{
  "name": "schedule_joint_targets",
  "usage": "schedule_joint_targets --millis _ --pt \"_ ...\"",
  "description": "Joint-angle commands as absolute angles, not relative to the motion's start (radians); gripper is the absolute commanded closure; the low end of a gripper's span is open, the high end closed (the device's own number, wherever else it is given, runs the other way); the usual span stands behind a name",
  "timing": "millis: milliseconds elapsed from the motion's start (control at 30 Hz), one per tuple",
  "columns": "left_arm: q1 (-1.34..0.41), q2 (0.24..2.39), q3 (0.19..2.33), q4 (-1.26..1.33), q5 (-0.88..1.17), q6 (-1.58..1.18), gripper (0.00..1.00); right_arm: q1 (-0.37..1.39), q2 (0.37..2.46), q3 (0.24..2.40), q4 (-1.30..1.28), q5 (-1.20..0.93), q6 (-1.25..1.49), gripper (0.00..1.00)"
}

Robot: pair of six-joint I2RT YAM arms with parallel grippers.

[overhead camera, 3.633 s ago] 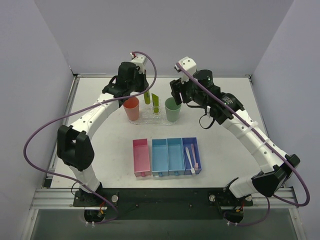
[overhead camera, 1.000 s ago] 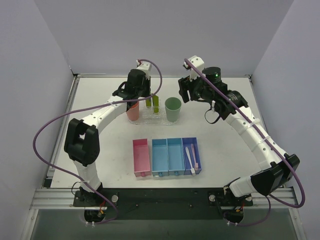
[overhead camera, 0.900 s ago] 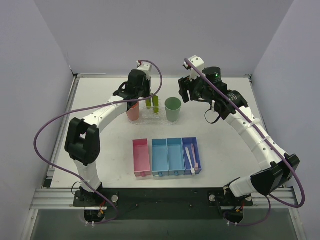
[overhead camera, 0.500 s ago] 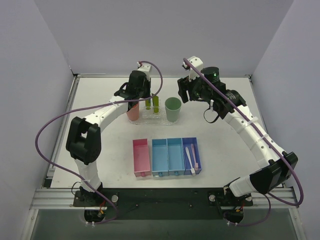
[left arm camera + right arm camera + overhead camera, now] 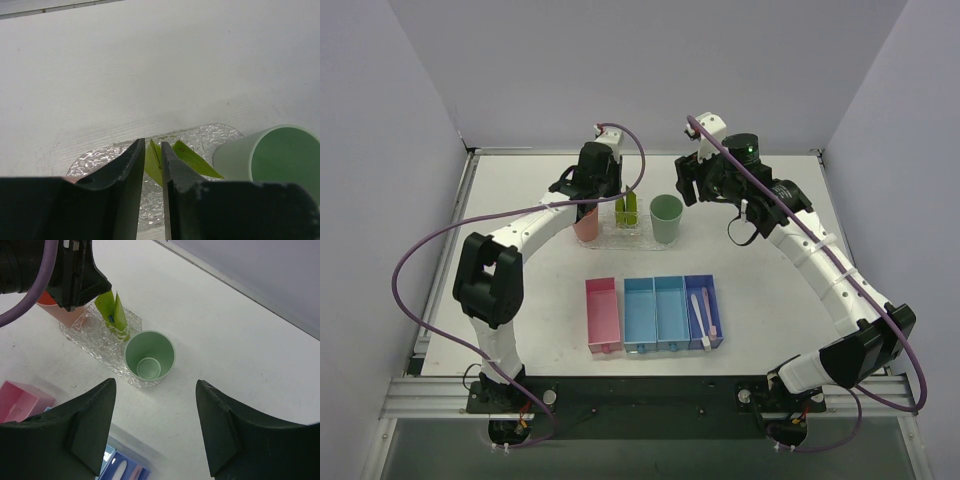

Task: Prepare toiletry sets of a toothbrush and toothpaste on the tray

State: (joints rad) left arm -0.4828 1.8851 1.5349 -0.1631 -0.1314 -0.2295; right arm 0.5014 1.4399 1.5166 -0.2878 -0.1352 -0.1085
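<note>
Two yellow-green toothpaste tubes stand close together in a small clear rack on the bumpy clear tray, between an orange cup and a green cup. My left gripper is right over them. In the left wrist view its jaws are almost closed, with the upper edge of the left tube between them and the other tube beside it. My right gripper is partly open and empty, above the table just right of the green cup. Two pale toothbrushes lie in the dark blue bin.
A row of bins stands nearer me: a pink one, two light blue ones and the dark blue one. Grey walls close off the table on three sides. The left arm's purple cable loops above the tray.
Since 3.6 s ago my left gripper has come down onto the tubes, and my right gripper has drawn back from the green cup. In the last half second the tubes tipped closer together.
</note>
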Motion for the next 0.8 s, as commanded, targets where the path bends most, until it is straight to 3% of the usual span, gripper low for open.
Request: schedule_joint_targets --millis 0,367,767 --pt "-0.477 1.871 1.534 -0.109 -0.15 -0.236 0.69 0.491 1.44 1.552 -0.247 -0.146 -0.104 0.4" --pt "-0.48 1.822 1.508 -0.081 -0.155 -0.236 0.66 0.491 1.436 1.551 -0.247 -0.146 -0.101 0.4" --pt "-0.479 1.664 1.462 -0.017 -0.192 -0.187 0.55 0.486 1.408 1.531 -0.25 -0.124 -0.046 0.4"
